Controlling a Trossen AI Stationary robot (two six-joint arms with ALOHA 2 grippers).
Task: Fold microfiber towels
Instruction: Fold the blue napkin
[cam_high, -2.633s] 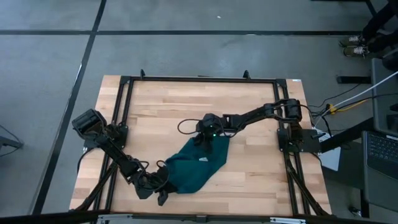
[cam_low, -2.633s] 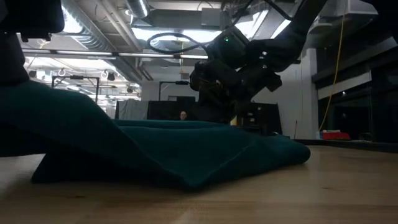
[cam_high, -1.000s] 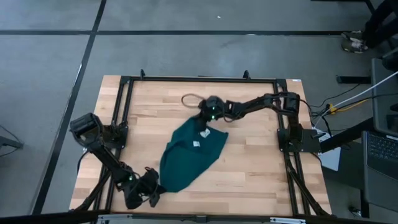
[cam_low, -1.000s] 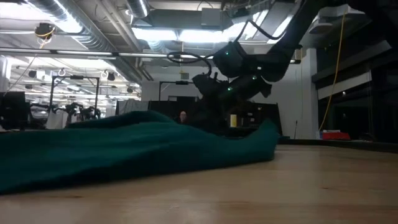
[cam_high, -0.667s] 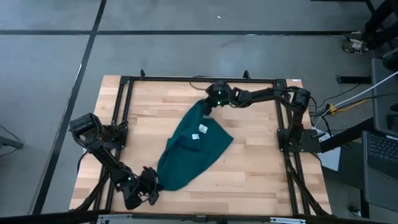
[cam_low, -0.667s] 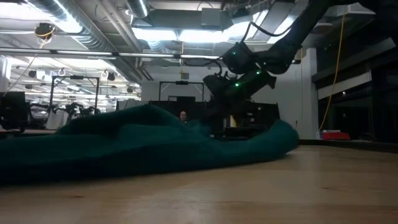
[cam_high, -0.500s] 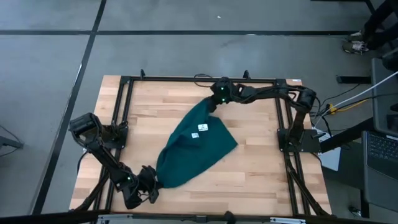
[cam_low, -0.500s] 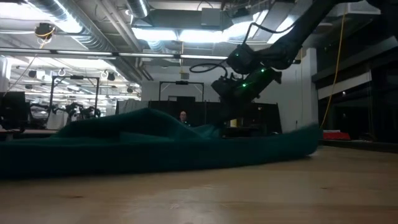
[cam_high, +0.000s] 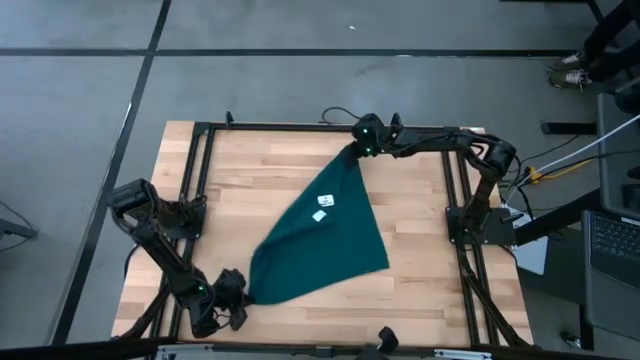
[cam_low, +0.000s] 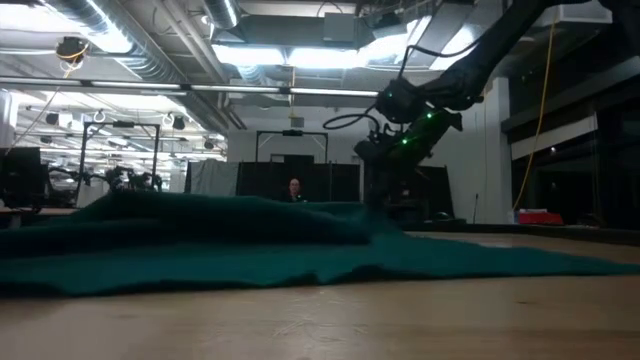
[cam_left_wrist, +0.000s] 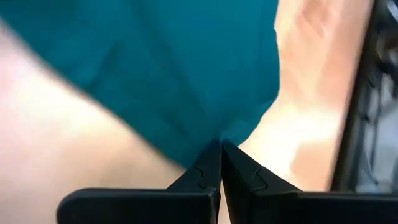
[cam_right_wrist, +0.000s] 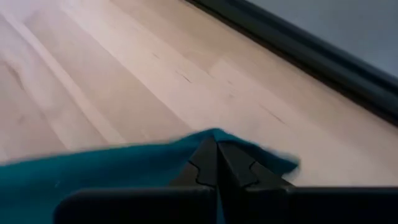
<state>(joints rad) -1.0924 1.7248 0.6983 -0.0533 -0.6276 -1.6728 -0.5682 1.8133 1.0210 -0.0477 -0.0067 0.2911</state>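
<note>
The teal towel (cam_high: 322, 238) lies stretched diagonally across the table (cam_high: 420, 260), the left gripper (cam_high: 243, 293) pinching its near corner and the right gripper (cam_high: 354, 150) pinching its far corner.

towel (cam_high: 322, 235) spans mid-table, bare wood (cam_high: 250, 175) either side
</note>
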